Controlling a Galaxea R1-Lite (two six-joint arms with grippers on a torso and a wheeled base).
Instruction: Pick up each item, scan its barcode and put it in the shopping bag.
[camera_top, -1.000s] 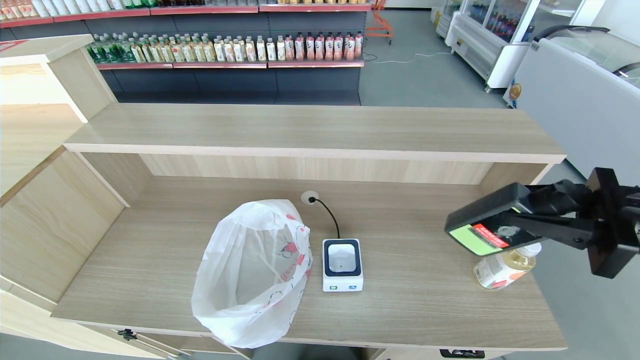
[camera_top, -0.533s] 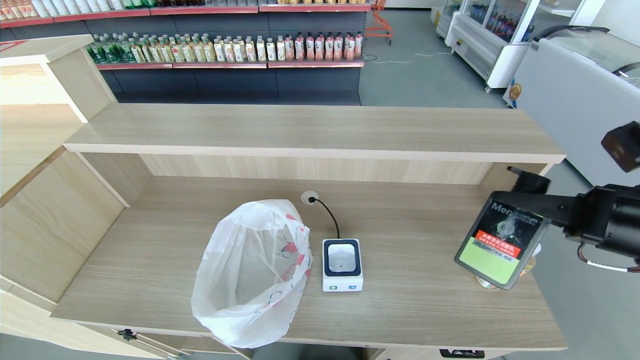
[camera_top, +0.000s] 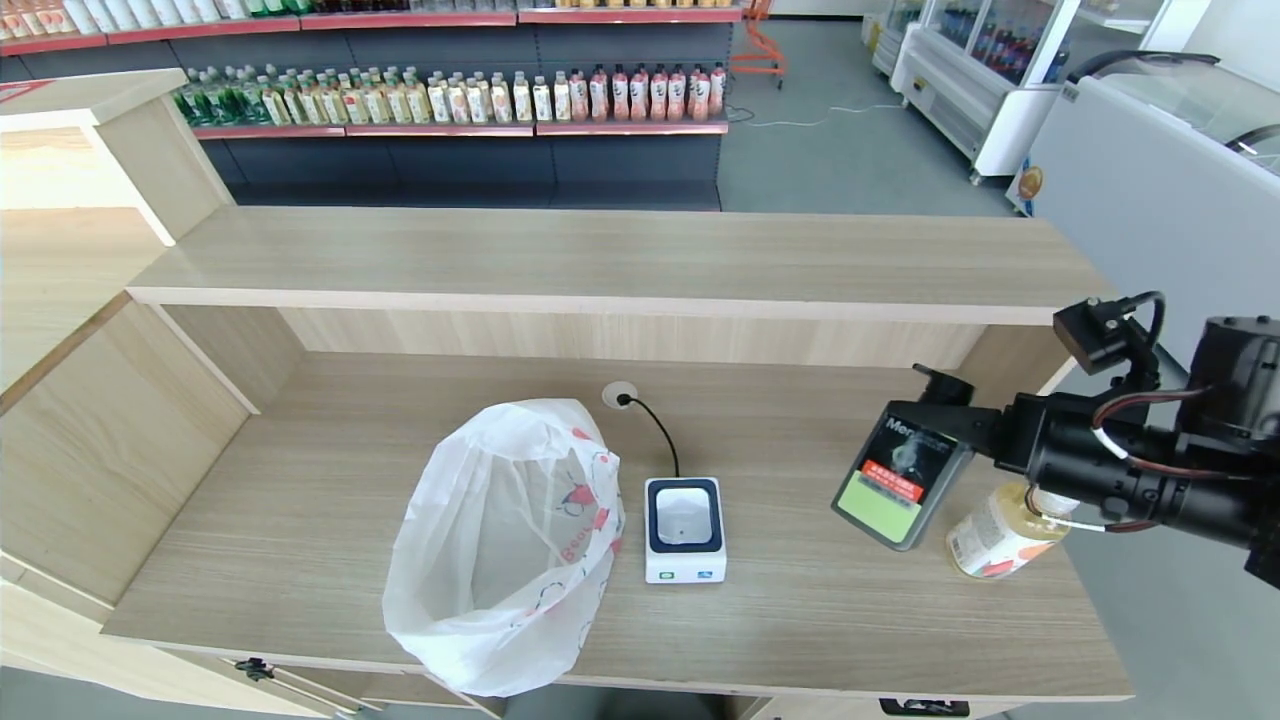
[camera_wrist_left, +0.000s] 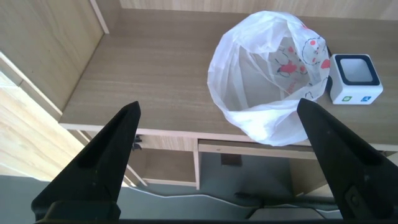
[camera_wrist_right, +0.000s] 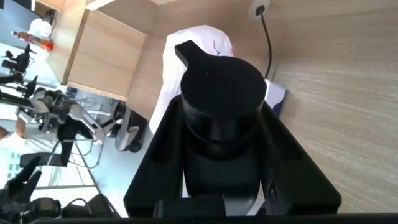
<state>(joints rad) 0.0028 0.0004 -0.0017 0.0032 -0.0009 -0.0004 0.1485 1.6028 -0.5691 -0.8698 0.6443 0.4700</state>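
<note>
Black bottle (camera_top: 897, 482), clamped near its cap in our right claw (camera_top: 950, 418), hangs over the counter (camera_top: 800, 620) at three o'clock from the scanner (camera_top: 684, 530), so we should carry it toward nine o'clock and face its barcode to the glass.

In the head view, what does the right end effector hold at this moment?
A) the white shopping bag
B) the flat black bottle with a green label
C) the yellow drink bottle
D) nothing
B: the right end effector is shut on the top of the flat black bottle and holds it in the air, while the yellow drink bottle stands on the counter.
</note>
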